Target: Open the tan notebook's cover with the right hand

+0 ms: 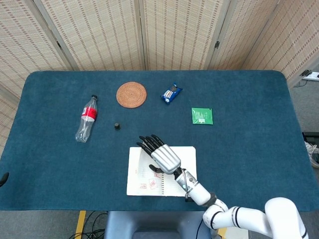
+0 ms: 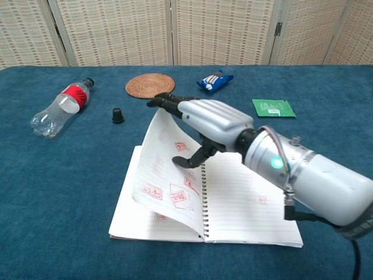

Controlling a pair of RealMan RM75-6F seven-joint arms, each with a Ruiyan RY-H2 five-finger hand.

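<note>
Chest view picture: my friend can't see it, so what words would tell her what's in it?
A silver robot right hand pushes a notebook open on a blue table, with some pages still curling up under its fingers. Behind lie a plastic bottle, a round woven coaster, a blue snack packet and a green packet.

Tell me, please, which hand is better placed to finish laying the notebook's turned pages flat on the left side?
The right hand: it is already over the open notebook, fingers on the curled pages that have not yet settled flat. The left hand barely shows at the table's far left edge, well away from the notebook.
</note>
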